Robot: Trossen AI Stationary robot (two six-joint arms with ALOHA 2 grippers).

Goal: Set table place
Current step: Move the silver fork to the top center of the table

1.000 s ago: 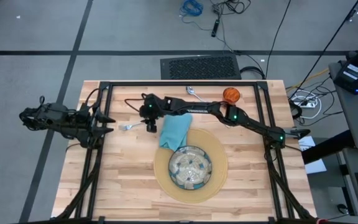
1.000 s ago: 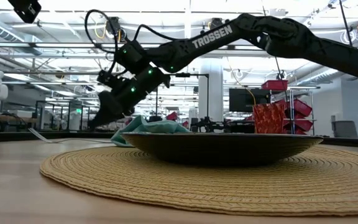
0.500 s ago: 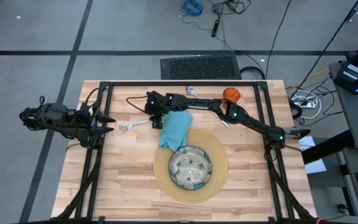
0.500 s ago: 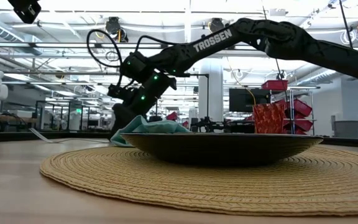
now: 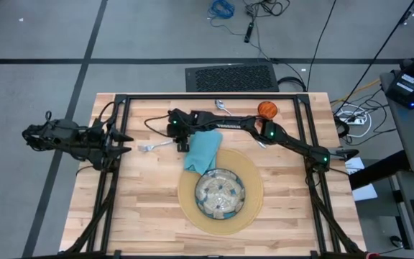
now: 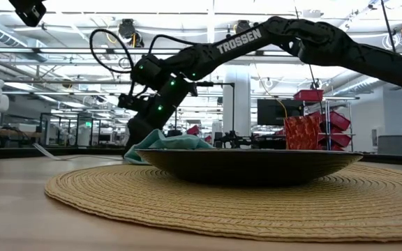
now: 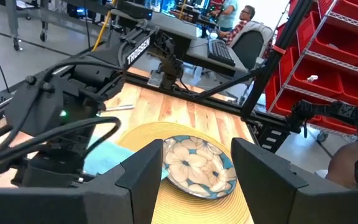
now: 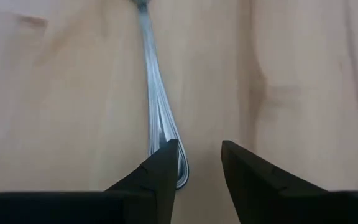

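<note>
High view: tabletop (image 5: pixel 135 216) of light planks carries a round tan mat (image 5: pixel 254 198) with a patterned glass plate (image 5: pixel 221 193) centred on it; a teal napkin (image 5: pixel 202 150) lies overlapping the mat's far edge, a fork (image 5: pixel 153 146) lies on bare wood just beside the napkin, a spoon (image 5: pixel 223 106) and an orange cup (image 5: pixel 267 109) sit near the far rail. The plate holds nothing; whether the cup holds anything cannot be told. The right claw (image 5: pixel 182 142) reaches across to the fork's handle end; the left claw (image 5: pixel 124 143) waits at the left rail. Low view: the right claw (image 6: pixel 135 132) is down behind the napkin (image 6: pixel 160 141), with the plate (image 6: pixel 246 166) on the mat (image 6: pixel 187 199) in front. Left wrist view: left claw (image 7: pixel 197 165) fingers spread apart, nothing between them; plate (image 7: pixel 194 165) and mat (image 7: pixel 138 134) beyond. Right wrist view: right claw (image 8: pixel 199 163) fingers apart, close over the wood, the fork handle (image 8: pixel 160 118) tip lying just by one finger, not clamped. Step in hand, judged: picking up the fork. Next move calls for centring the handle between the fingers, closing, then carrying the fork to its position beside the plate.
</note>
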